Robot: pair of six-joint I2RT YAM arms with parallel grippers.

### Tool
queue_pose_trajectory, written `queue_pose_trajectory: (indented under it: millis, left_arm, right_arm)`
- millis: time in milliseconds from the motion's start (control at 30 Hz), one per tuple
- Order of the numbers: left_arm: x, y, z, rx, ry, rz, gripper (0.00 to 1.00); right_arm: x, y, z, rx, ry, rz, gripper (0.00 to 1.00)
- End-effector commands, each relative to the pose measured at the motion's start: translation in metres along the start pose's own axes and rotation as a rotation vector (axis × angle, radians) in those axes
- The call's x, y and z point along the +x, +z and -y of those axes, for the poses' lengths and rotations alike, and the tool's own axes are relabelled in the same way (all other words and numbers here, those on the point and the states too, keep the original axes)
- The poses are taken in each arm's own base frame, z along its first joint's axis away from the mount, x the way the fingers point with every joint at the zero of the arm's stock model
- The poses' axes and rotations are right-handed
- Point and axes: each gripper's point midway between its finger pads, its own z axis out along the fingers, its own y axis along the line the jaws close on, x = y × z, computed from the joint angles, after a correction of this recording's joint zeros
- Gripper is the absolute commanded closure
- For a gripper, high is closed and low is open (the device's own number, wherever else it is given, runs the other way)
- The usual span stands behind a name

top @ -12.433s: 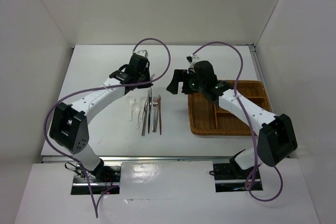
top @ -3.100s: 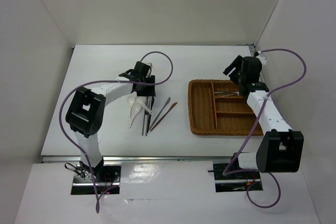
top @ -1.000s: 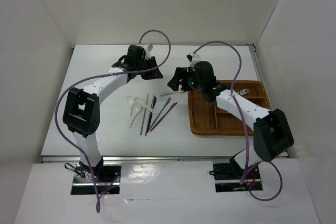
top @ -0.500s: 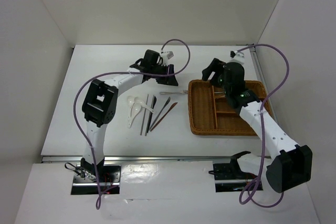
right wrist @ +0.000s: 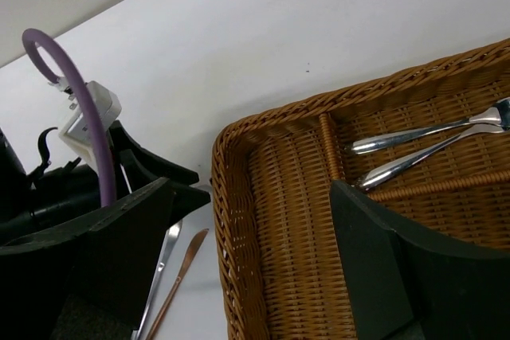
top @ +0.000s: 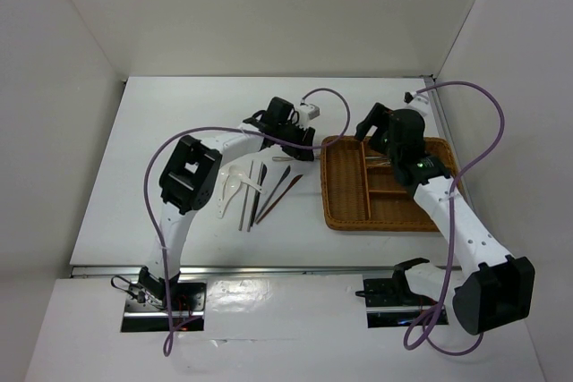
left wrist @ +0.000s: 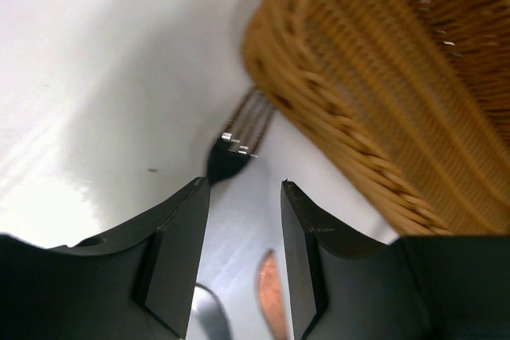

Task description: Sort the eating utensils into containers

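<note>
My left gripper hangs open just left of the wicker tray. A silver fork lies on the table, its tines just past the fingertips and against the tray wall. My right gripper stands wide open and empty over the tray's long left slot. Two forks lie in a far compartment. Three white spoons, dark chopsticks and a reddish-brown knife lie on the table to the left.
White walls close in the table on the left, back and right. My two grippers are close together at the tray's far left corner. The left arm's purple cable loops beside the right gripper.
The left gripper has swung right, down to the fork beside the tray, and its jaws have opened. The right arm has drawn back from the table's middle to over the tray.
</note>
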Motion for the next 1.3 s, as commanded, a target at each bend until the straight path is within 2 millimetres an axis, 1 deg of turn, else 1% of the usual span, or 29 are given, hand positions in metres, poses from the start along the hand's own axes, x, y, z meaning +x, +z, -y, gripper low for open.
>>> queue_pose_trajectory:
  millis: [0, 67, 133, 167, 233, 267, 300, 333, 400, 433, 467, 500, 567, 600, 633, 733, 767, 800, 833, 900, 933, 967, 1067, 1100, 1133, 1167, 1200, 1233, 1267]
  left_arm:
    - [-0.028, -0.002, -0.016, -0.055, 0.098, 0.06, 0.46]
    - [-0.024, 0.001, -0.02, -0.064, 0.093, 0.051, 0.44]
    - [-0.026, 0.003, -0.025, -0.089, 0.094, 0.055, 0.44]
    - [-0.024, 0.007, -0.022, -0.083, 0.105, 0.045, 0.44]
    - [-0.02, 0.009, -0.026, -0.096, 0.101, 0.037, 0.43]
    - [-0.02, 0.009, -0.026, -0.097, 0.116, 0.036, 0.43]
    - [-0.024, 0.011, -0.021, -0.09, 0.144, 0.042, 0.43]
    - [-0.016, 0.014, -0.022, -0.077, 0.147, 0.021, 0.43]
    - [-0.009, 0.018, -0.018, -0.058, 0.174, 0.0, 0.43]
    - [-0.009, 0.019, -0.018, -0.058, 0.174, 0.0, 0.42]
    - [-0.005, 0.021, -0.022, -0.067, 0.178, -0.017, 0.42]
    - [-0.004, 0.023, -0.017, -0.06, 0.196, -0.02, 0.42]
    - [-0.001, 0.025, -0.019, -0.06, 0.202, -0.03, 0.41]
    - [0.006, 0.03, -0.017, -0.053, 0.213, -0.051, 0.39]
    - [0.002, 0.03, -0.016, -0.053, 0.217, -0.043, 0.39]
    - [0.009, 0.034, -0.012, -0.037, 0.224, -0.062, 0.38]
    - [0.015, 0.037, -0.014, -0.036, 0.219, -0.073, 0.38]
    - [0.011, 0.036, -0.016, -0.052, 0.221, -0.071, 0.38]
    - [0.016, 0.039, -0.017, -0.052, 0.202, -0.087, 0.38]
    - [0.014, 0.04, -0.026, -0.099, 0.187, -0.085, 0.41]
    - [0.01, 0.039, -0.027, -0.111, 0.189, -0.083, 0.46]
    - [0.015, 0.042, -0.029, -0.111, 0.184, -0.093, 0.5]
    - [0.012, 0.043, -0.031, -0.132, 0.161, -0.09, 0.64]
    - [0.021, 0.045, -0.033, -0.132, 0.143, -0.112, 0.68]
    - [0.018, 0.043, -0.032, -0.132, 0.141, -0.115, 0.7]
    - [0.022, 0.045, -0.035, -0.142, 0.137, -0.126, 0.73]
    - [0.016, 0.045, -0.034, -0.142, 0.133, -0.113, 0.74]
    - [0.018, 0.044, -0.035, -0.151, 0.129, -0.123, 0.8]
    - [0.018, 0.044, -0.035, -0.151, 0.129, -0.123, 0.83]
  right_arm:
    - [-0.015, -0.008, 0.001, 0.007, -0.007, 0.049, 0.13]
    - [-0.016, -0.008, 0.003, 0.015, -0.007, 0.054, 0.13]
    - [-0.016, -0.008, 0.003, 0.015, -0.007, 0.054, 0.13]
    - [-0.016, -0.008, 0.003, 0.015, -0.016, 0.054, 0.12]
    - [-0.02, -0.009, 0.001, 0.01, -0.014, 0.062, 0.12]
    - [-0.02, -0.009, 0.001, 0.01, -0.014, 0.062, 0.12]
    - [-0.02, -0.009, 0.001, 0.01, -0.014, 0.062, 0.12]
    - [-0.019, -0.007, 0.003, 0.023, -0.016, 0.059, 0.12]
    - [-0.019, -0.007, 0.003, 0.023, -0.025, 0.059, 0.12]
    - [-0.017, -0.007, 0.005, 0.028, -0.028, 0.051, 0.12]
    - [-0.021, -0.008, 0.004, 0.031, -0.025, 0.063, 0.12]
    - [-0.021, -0.008, 0.004, 0.031, -0.025, 0.063, 0.12]
    - [-0.021, -0.008, 0.004, 0.031, -0.025, 0.063, 0.11]
    - [-0.021, -0.008, 0.004, 0.031, -0.025, 0.063, 0.11]
    - [-0.021, -0.008, 0.004, 0.031, -0.025, 0.063, 0.11]
    - [-0.021, -0.008, 0.004, 0.031, -0.025, 0.063, 0.09]
    - [-0.021, -0.008, 0.004, 0.031, -0.025, 0.063, 0.09]
    - [-0.022, -0.008, 0.005, 0.039, -0.025, 0.068, 0.09]
    - [-0.022, -0.008, 0.005, 0.039, -0.025, 0.068, 0.09]
    - [-0.023, -0.008, 0.007, 0.047, -0.034, 0.073, 0.09]
    - [-0.023, -0.008, 0.007, 0.047, -0.034, 0.073, 0.09]
    - [-0.023, -0.008, 0.007, 0.047, -0.034, 0.073, 0.09]
    - [-0.023, -0.008, 0.007, 0.047, -0.034, 0.073, 0.09]
    - [-0.024, -0.008, 0.008, 0.055, -0.034, 0.077, 0.09]
    - [-0.024, -0.008, 0.008, 0.055, -0.034, 0.077, 0.09]
    - [-0.024, -0.008, 0.008, 0.055, -0.034, 0.077, 0.09]
    - [-0.024, -0.008, 0.008, 0.055, -0.034, 0.077, 0.09]
    - [-0.024, -0.008, 0.008, 0.055, -0.034, 0.077, 0.09]
    - [-0.026, -0.01, 0.008, 0.05, -0.032, 0.085, 0.09]
